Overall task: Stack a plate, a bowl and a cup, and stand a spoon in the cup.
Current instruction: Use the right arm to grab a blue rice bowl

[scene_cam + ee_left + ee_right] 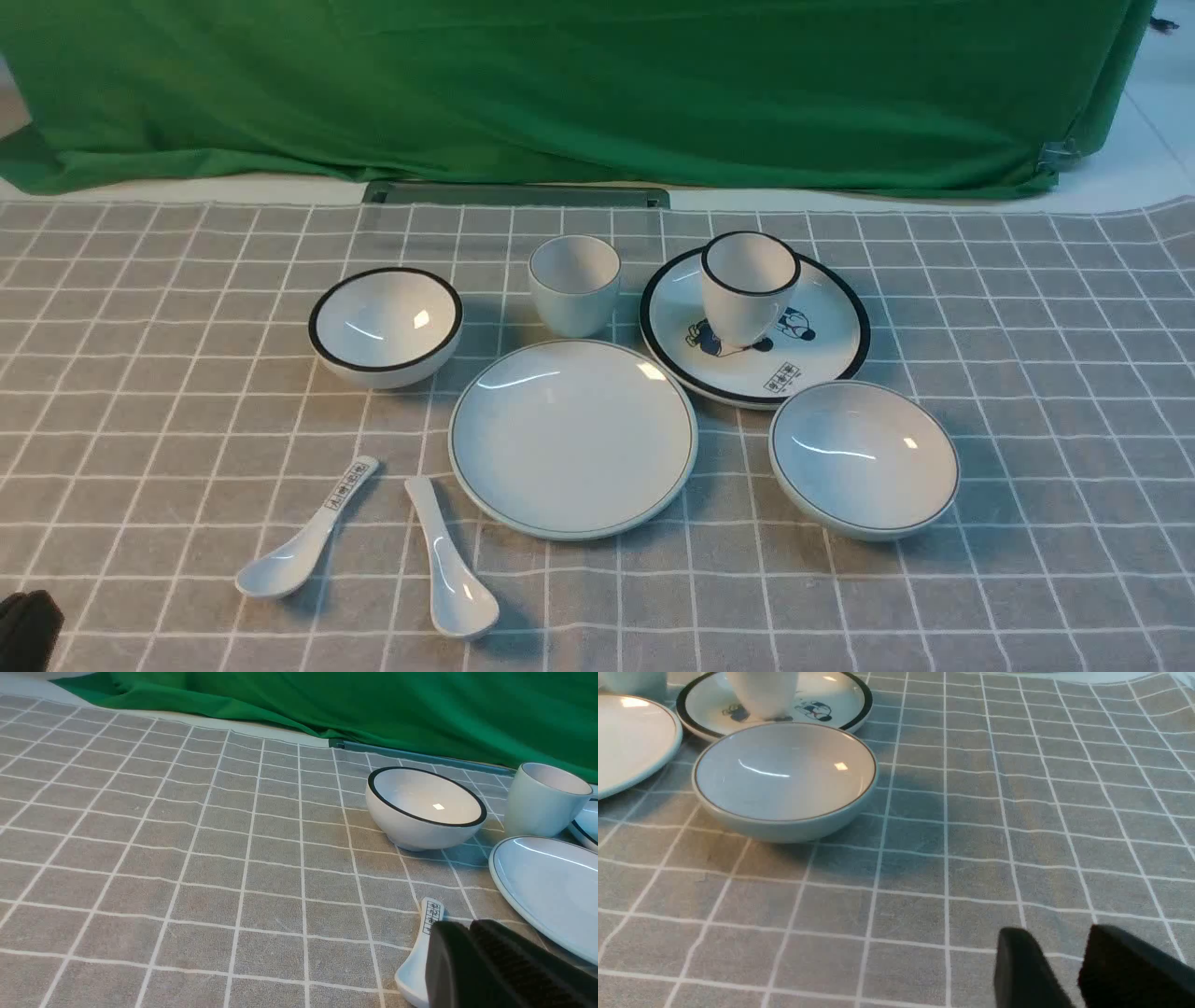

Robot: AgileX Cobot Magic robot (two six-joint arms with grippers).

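Note:
The plain white plate (573,439) lies mid-table. The wide shallow bowl (864,457) sits to its right, and the plain handleless cup (573,285) stands behind it. The plain spoon (448,569) lies left of the plate, bowl end toward me. My left gripper (467,927) is shut and empty, low near the table's front left corner (23,630); it hides the plain spoon in the left wrist view. My right gripper (1057,940) is open and empty, low over bare cloth to the right of the bowl (784,779). It is out of the front view.
A black-rimmed bowl (386,325) stands at the left. A black-rimmed cartoon plate (812,345) carries a black-rimmed cup (749,285) behind the bowl. A spoon with a printed handle (308,541) lies left of the plain spoon. A green cloth (597,84) backs the table.

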